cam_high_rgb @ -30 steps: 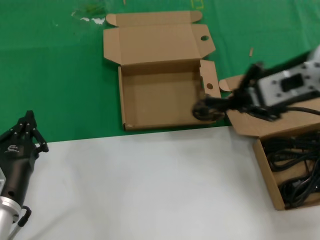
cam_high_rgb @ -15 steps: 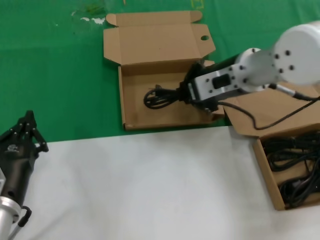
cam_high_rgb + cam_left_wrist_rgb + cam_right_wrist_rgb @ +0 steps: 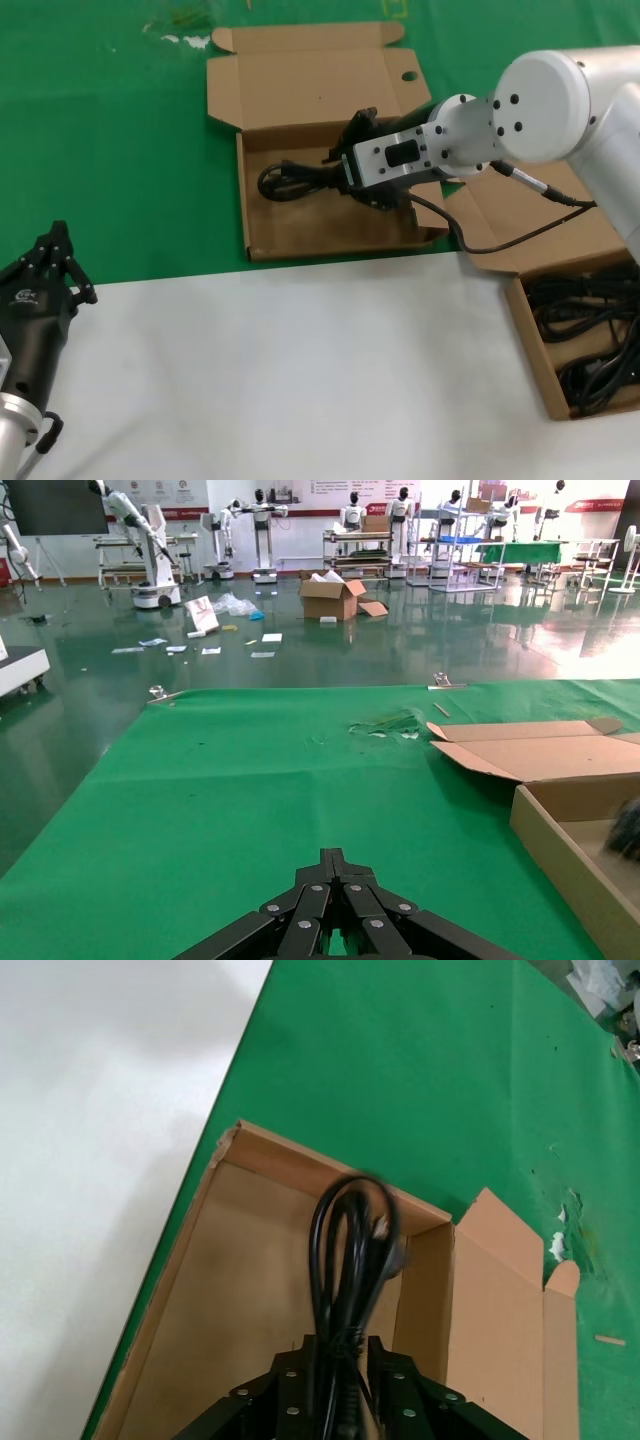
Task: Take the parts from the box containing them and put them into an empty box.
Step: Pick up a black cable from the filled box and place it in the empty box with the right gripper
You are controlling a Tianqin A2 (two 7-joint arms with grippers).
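Right gripper (image 3: 345, 172) is reached out over the empty box (image 3: 300, 215), clamped on a looped black cable bundle (image 3: 290, 182); the loop hangs past the gripper toward the left half of the box interior, plug end visible in the right wrist view. In that view the cable (image 3: 350, 1260) runs between the gripper's two sides and dangles over the box floor near the far corner; can't tell if it touches the cardboard. The empty box sits on the green mat (image 3: 100, 150), lid folded back on the far side, one round hole in the lid tab and one in the right side flap. The box with the remaining cables (image 3: 590, 340) is at the right edge on the white desk (image 3: 300, 380), several black cords (image 3: 595, 365) still piled inside, its lid flap open toward the far side. Left gripper (image 3: 50, 262) is parked at the near-left over the desk edge, closed to a point, holding nothing; its wrist view looks across the mat at the left side of the empty box.
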